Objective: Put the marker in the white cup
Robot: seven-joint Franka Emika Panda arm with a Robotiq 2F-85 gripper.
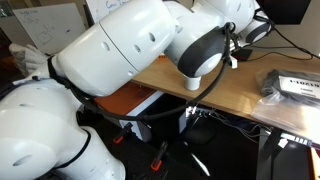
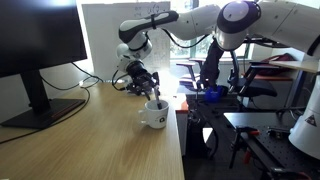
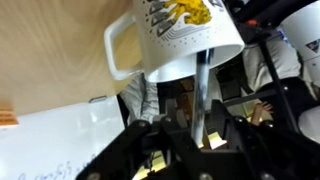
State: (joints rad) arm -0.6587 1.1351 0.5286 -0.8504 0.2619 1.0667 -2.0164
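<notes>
The white cup (image 2: 155,116) stands on the wooden table (image 2: 90,145) near its edge. In the wrist view the cup (image 3: 170,40) shows a handle and a yellow and black print. My gripper (image 2: 149,90) hangs just above the cup. In the wrist view the gripper (image 3: 200,132) is partly open around the marker (image 3: 203,92), a slim silver stick that runs from between the fingers to the cup's rim. Its tip is inside the cup. In an exterior view my arm (image 1: 130,50) hides the top of the cup and the marker.
A black monitor (image 2: 38,45) stands on the table behind the cup, with cables beside it. A flat box (image 1: 297,85) lies on the table (image 1: 240,90) in an exterior view. Past the table edge stand chairs and equipment (image 2: 215,90).
</notes>
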